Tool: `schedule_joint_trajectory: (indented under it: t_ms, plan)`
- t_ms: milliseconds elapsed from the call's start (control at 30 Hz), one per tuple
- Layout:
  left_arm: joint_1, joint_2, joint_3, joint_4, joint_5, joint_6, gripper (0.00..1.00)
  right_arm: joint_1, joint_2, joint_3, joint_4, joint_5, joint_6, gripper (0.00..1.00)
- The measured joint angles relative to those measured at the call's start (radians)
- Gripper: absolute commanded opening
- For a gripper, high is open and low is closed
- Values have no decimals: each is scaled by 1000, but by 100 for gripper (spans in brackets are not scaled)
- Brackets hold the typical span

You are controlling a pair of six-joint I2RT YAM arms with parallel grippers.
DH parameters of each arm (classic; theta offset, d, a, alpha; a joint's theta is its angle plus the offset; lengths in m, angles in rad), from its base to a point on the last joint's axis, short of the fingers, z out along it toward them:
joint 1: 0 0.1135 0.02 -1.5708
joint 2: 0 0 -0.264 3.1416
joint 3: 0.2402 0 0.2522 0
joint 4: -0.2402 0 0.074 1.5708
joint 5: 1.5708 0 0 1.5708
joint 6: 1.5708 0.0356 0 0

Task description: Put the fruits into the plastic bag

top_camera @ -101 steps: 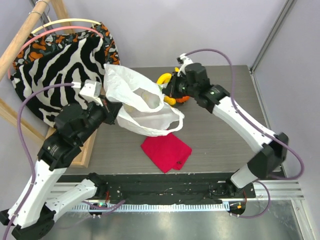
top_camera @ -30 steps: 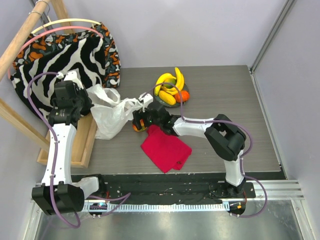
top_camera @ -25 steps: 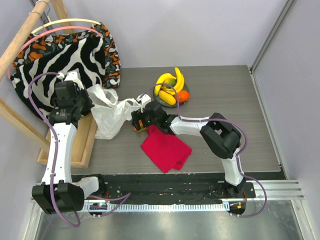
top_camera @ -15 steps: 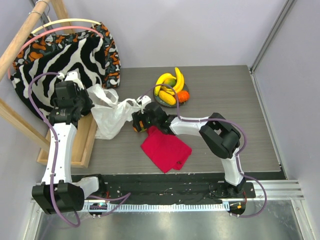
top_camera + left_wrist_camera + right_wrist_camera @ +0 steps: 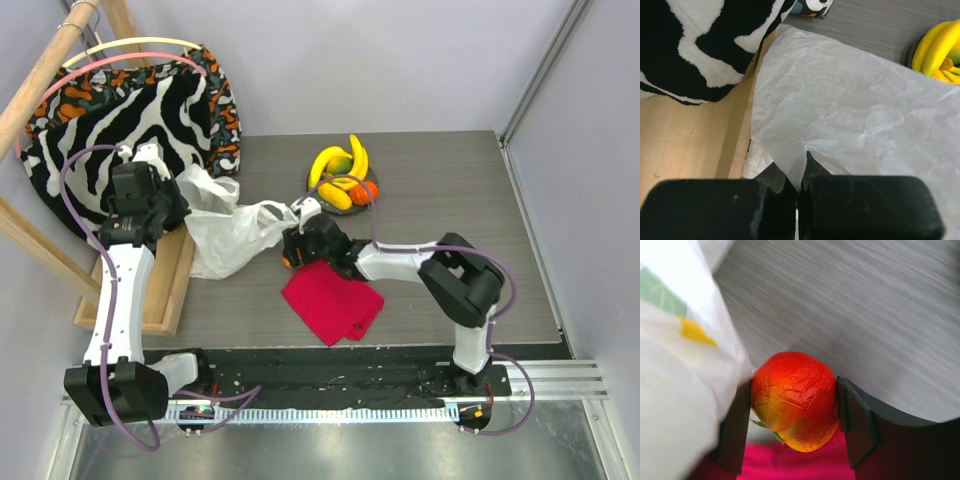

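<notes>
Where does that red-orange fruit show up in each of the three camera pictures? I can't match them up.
Top external: the red-orange fruit sits mid-table, at the plastic bag's right edge, by the red cloth.
Left wrist: not in it.
Right wrist: centre, clamped in the right gripper.
Shared landmark: the plastic bag, in all three views.

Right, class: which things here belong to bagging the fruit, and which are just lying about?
Part of the job:
- bag
- red fruit
- bananas
- orange

Just lying about:
- red cloth
- zebra fabric
- wooden board
</notes>
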Motion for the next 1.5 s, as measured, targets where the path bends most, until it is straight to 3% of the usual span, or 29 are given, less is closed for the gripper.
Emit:
schedule_joint_trajectory:
  t_ms: [167, 367, 600, 867, 1000, 1133, 1333, 1500]
  plan:
    - [0, 5, -5, 5, 13, -1, 0, 0, -200, -219, 50, 87, -7, 51]
    - [0, 5, -14, 6, 16, -1, 0, 0, -349, -359, 81, 180, -14, 51]
    - [0, 5, -21, 19, 43, -5, 0, -19, -459, -395, 23, 266, -23, 48]
    - [-22, 5, -38, 42, 156, -4, 0, -91, -693, -370, -39, 282, -53, 44]
    - [-34, 5, -40, 53, 202, -5, 0, -90, -750, -301, -11, 194, -87, 43]
    - [-37, 5, -46, 63, 219, -5, 0, -81, -745, -230, 51, -2, -86, 40]
    - [-42, 5, -48, 72, 233, -5, 0, -10, -597, -125, 159, -262, -47, 40]
    - [-62, 5, -48, 74, 237, -5, 0, 20, -475, -56, 156, -368, -29, 40]
